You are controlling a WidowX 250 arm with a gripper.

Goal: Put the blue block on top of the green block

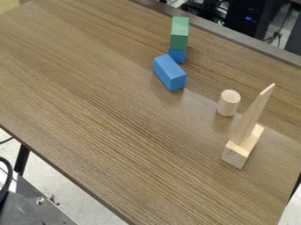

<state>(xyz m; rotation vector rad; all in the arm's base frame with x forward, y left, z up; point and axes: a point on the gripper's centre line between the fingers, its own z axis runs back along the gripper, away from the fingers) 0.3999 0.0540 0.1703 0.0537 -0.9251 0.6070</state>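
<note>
While the oblong, straight-edged blue block (pixel 169 73) lies near the green block (pixel 179 34), the end effector's state cannot be told.

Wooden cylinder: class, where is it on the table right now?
In the camera view, the wooden cylinder stands right of centre, between the blue block nearer the camera and the upright pointed wooden piece.

The single camera view looks from above the table (pixel 106 132), down at a slant across its top, so the table's edges run diagonally (quite a tilt, really). It sits far enough back to take in much of the tabletop, pale floor (pixel 67 197) past the table's near edge, and dark equipment (pixel 244 19) beyond its far edge.
</note>
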